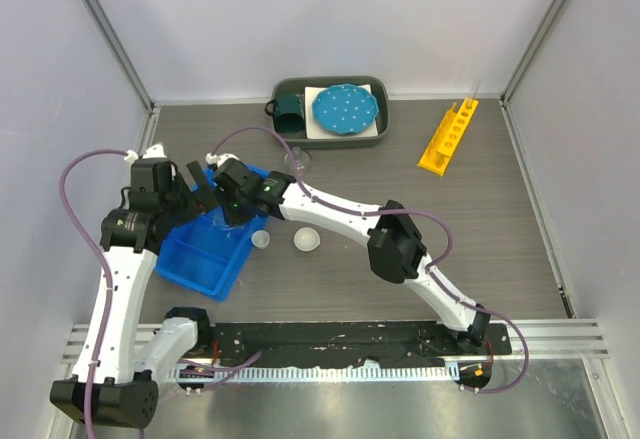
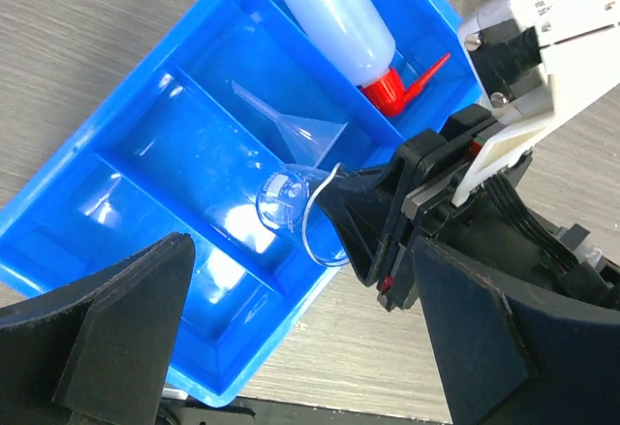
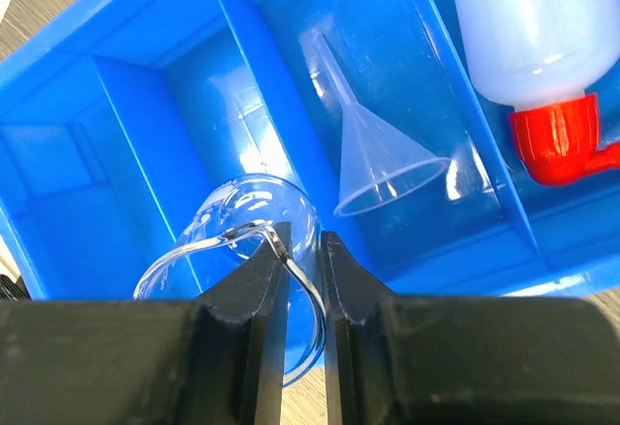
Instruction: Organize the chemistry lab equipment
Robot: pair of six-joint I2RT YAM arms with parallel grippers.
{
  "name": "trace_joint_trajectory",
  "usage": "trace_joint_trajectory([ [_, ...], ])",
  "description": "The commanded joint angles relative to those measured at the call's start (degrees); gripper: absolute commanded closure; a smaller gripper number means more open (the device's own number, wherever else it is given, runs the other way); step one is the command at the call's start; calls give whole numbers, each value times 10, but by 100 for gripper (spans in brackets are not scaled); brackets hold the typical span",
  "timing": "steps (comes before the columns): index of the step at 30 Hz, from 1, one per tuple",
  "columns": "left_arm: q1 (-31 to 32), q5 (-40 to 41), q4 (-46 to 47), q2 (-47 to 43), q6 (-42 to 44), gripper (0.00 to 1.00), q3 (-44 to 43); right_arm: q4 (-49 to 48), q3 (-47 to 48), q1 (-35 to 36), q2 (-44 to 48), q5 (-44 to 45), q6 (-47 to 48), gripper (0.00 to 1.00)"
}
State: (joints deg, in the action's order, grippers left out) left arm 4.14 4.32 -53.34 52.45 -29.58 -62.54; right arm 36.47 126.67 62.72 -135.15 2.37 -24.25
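My right gripper is shut on the rim of a clear glass beaker and holds it tilted over a middle compartment of the blue divided tray. A clear funnel lies in the neighbouring compartment. The white squeeze bottle with a red nozzle lies in the end compartment. My left gripper is open and empty above the tray's left edge, close to the beaker. Two small round dishes and a small clear flask stand on the table. The yellow holed rack lies at the back right.
A grey tray at the back holds a teal mug and a blue white-dotted plate. Both arms crowd together over the blue tray at the left. Metal frame posts stand at the back corners.
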Motion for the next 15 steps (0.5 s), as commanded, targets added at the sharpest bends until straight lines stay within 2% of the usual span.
trace_joint_trajectory([
  [1, -14, 59, 20, -25, -37, 0, 0, 6, 59, 7, -4, 14, 11, 99],
  [7, -24, 114, -22, -25, -63, 0, -17, 13, 60, 7, 4, 14, 26, 99],
  [15, -39, 150, -35, -43, -85, 0, 6, -18, -44, 13, 69, 24, 50, 99],
])
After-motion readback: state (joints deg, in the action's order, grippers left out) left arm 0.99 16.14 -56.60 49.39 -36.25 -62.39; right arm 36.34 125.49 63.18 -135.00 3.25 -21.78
